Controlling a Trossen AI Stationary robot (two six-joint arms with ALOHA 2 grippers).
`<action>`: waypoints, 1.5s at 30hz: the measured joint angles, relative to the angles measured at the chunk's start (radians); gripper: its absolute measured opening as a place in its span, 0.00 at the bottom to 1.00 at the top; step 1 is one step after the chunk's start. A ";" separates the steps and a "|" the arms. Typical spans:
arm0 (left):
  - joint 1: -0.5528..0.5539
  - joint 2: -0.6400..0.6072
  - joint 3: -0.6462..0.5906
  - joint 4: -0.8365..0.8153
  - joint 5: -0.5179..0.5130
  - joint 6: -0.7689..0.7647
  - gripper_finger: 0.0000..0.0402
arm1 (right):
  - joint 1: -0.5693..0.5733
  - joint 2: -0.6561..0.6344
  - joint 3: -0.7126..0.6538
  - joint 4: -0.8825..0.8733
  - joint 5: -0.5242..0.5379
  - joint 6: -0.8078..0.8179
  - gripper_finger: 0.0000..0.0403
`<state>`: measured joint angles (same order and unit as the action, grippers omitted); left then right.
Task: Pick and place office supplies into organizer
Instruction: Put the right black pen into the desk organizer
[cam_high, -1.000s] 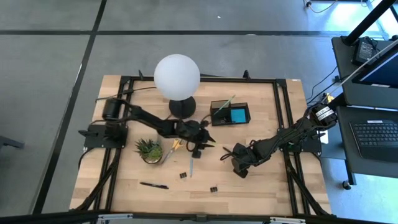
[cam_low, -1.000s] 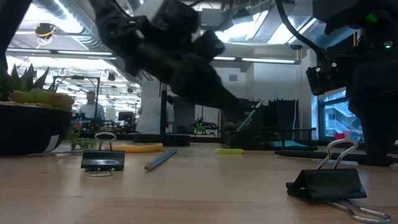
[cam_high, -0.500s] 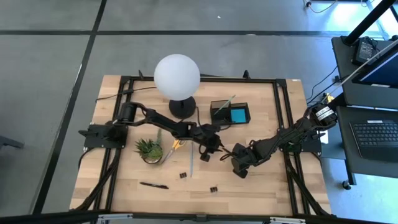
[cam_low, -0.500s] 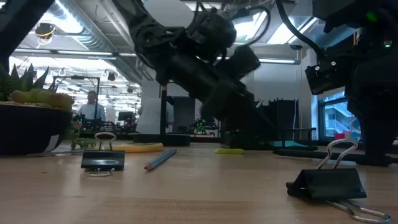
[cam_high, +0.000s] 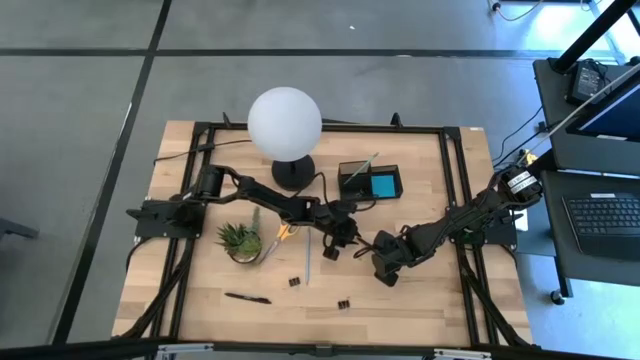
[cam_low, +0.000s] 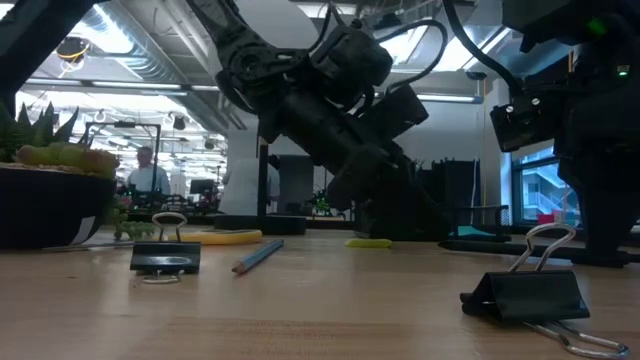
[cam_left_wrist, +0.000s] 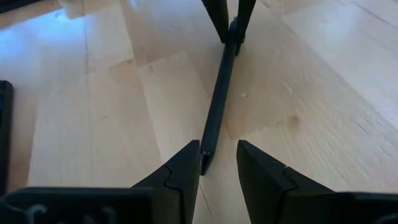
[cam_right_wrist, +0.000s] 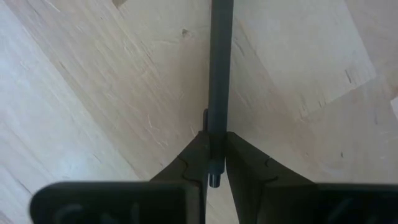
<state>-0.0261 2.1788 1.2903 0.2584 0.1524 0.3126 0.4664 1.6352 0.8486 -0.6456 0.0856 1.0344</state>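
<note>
Black pen held level above the table just in front of the organizer, toward the table's middle. Right gripper clamped on one end; left gripper narrowly parted around the other end.

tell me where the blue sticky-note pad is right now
In the high view the blue sticky-note pad lies inside the small black rectangular organizer tray, right of the white globe lamp's round black base.

Dark pen level above bare wood, black organizer holding blue pad
</note>
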 joint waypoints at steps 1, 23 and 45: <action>0.000 0.000 0.000 -0.001 0.000 0.000 0.26 | 0.000 0.000 0.000 0.000 0.000 0.000 0.13; 0.000 0.005 -0.001 -0.046 -0.004 -0.003 0.32 | 0.000 0.000 0.000 0.046 0.000 -0.048 0.13; 0.000 -0.121 -0.001 -0.154 -0.105 0.086 0.32 | 0.000 -0.002 0.000 0.034 0.002 -0.044 0.13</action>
<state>-0.0261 2.0577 1.2892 0.1047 0.0472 0.3984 0.4660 1.6337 0.8490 -0.6113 0.0875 0.9901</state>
